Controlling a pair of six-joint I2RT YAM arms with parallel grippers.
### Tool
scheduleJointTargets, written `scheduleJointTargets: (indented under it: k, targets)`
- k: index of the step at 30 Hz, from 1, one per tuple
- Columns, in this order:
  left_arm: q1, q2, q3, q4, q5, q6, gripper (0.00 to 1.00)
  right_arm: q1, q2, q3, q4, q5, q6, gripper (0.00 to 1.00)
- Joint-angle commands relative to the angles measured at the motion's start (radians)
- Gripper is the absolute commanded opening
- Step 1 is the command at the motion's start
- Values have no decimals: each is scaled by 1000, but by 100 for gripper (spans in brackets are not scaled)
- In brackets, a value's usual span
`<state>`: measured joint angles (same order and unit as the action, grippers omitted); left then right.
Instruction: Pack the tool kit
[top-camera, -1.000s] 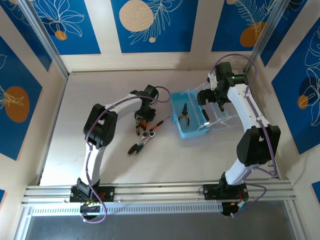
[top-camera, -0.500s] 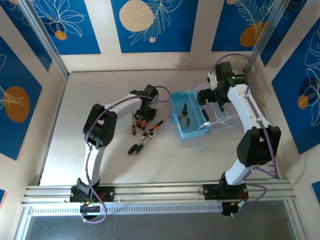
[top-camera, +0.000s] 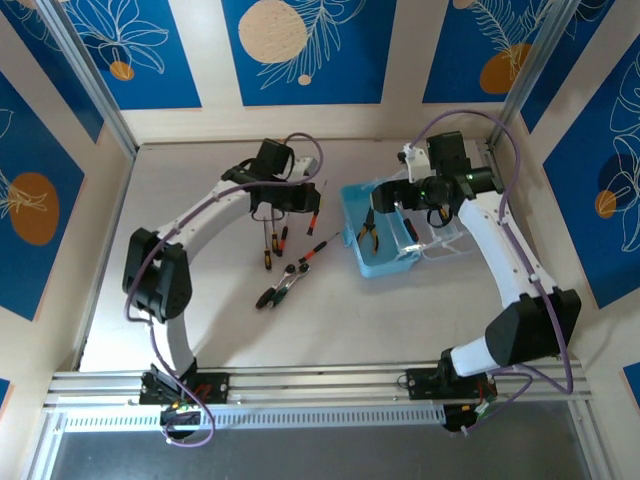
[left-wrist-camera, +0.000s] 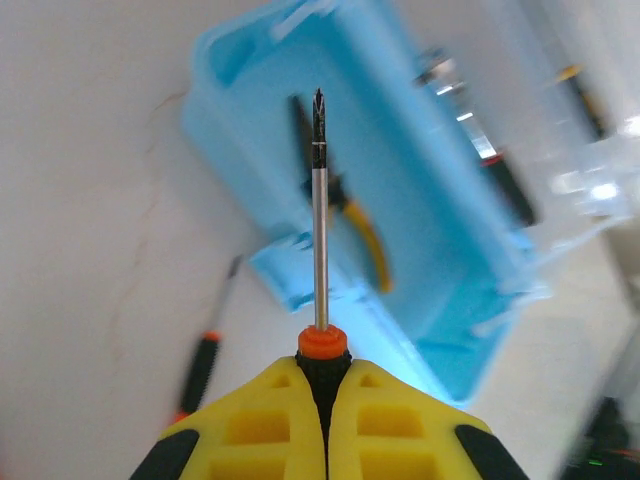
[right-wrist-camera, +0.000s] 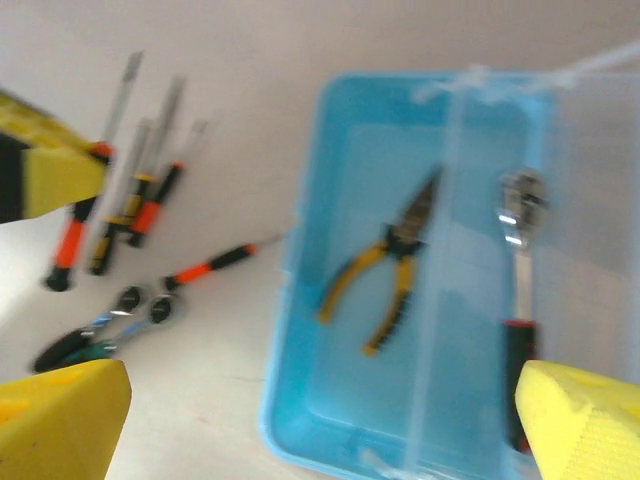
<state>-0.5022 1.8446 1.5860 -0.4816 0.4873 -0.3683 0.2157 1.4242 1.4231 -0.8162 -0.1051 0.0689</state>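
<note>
While the left gripper (left-wrist-camera: 322, 415) has its yellow pads pressed together on the black-and-orange handle of a slim steel-shafted screwdriver (left-wrist-camera: 319, 220), held above the table with its tip toward the small rectangular light-blue plastic case (top-camera: 385, 262), we judge the packing partly done. The case sits right of the table's middle, its clear hinged lid (top-camera: 445, 240) swung open to the right. Yellow-handled pliers (right-wrist-camera: 385, 275) lie inside it, and a chrome-headed ratchet wrench (right-wrist-camera: 520, 300) lies along its right side. Left on the white table (top-camera: 200, 180), to the case's left, we count two red-and-black screwdrivers (top-camera: 268, 245), two yellow-and-black screwdrivers (top-camera: 315, 250) and dark-gripped ratchet wrenches (top-camera: 278, 290). The right gripper (top-camera: 383, 197) hangs over the case, jaws wide apart and empty. We can read no brand, label or writing on anything.
</note>
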Motion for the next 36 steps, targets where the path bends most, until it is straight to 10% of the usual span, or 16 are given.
scheduleJointTargets:
  k: [1, 9, 36]
  targets:
    - [17, -26, -54, 187, 210, -142, 0, 39, -40, -58, 179, -243, 97, 99]
    - [21, -57, -156, 523, 326, -366, 0, 134, 23, -93, 326, -309, 198, 87]
    - [22, -97, -200, 589, 330, -389, 0, 208, 150, -41, 378, -259, 284, 13]
